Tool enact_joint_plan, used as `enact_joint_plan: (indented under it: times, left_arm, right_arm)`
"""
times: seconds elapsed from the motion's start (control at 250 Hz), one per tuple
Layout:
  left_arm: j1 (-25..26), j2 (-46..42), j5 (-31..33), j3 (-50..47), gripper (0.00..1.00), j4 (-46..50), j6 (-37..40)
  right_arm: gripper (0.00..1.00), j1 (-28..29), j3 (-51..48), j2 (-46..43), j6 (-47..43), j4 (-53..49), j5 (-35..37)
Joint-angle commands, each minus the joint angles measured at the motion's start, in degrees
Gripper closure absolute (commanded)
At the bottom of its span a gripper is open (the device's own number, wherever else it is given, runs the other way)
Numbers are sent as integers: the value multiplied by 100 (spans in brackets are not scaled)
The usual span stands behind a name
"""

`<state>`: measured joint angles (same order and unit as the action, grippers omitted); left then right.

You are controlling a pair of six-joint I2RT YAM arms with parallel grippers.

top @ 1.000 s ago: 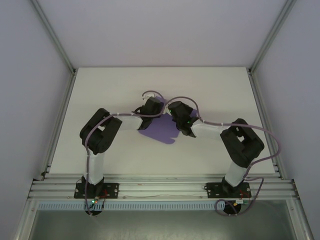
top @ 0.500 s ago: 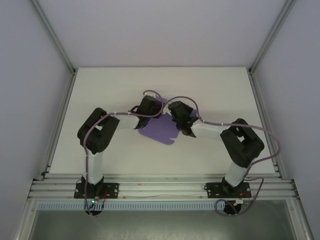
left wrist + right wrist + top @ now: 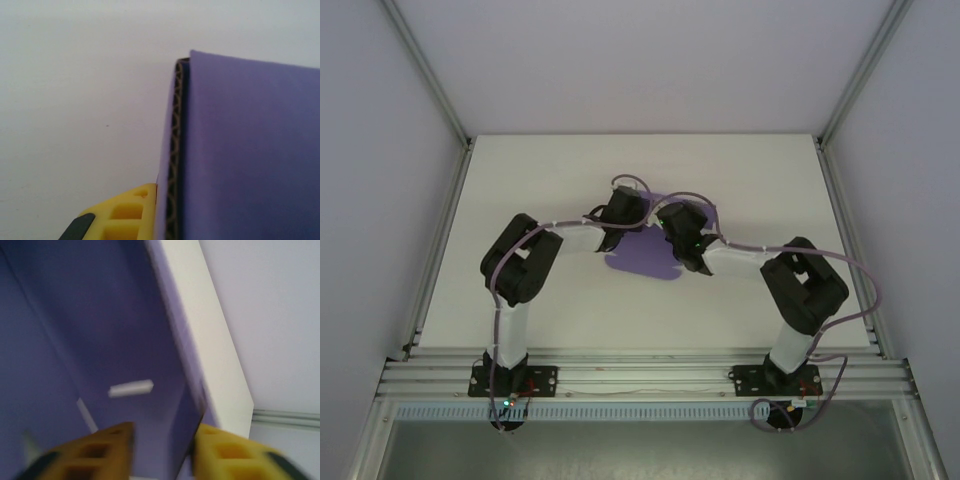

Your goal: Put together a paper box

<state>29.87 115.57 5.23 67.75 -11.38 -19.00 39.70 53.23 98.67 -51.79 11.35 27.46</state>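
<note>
**Purple card between two claws**

The matte purple paper box [image 3: 650, 256], showing brown corrugated fluting at its cut edge, lies mid-table [image 3: 540, 170]. The left gripper [image 3: 628, 212] is at its 11 o'clock; I cannot tell its grip. The right gripper [image 3: 162, 450], at 2 o'clock, straddles an upright panel with its yellow fingers [image 3: 220, 452] spread apart.

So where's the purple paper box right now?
In the top view, the paper box lies in the middle of the table, directly between the left gripper and the right gripper, partly under both.

Lighting: even, diffuse, bright; shadows faint. Right wrist: I see paper box [image 3: 115, 330] smeared by blur. Left wrist: sharper.
</note>
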Motion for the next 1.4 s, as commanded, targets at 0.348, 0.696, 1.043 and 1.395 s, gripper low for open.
enact_joint_plan:
  times: [0.348, 0.696, 1.043, 1.395]
  left_arm:
    - [-908, -1452, -2625, -1092, 100, -1215, -471]
    - [-900, -1845, -3960, -1019, 100, -963, -115]
    - [-815, -1701, -3990, -850, 100, -631, 40]
    - [-701, -1499, -4142, -702, 100, -679, -77]
  right_arm:
    - [0, -1653, -882, -3348, 3575, -1487, -3555]
    - [10, -1842, -220, -3147, 3930, -1666, -5817]
    - [30, -1840, -199, -2921, 4550, -1162, -5736]
    - [72, -1793, -400, -2802, 4886, -652, -6057]
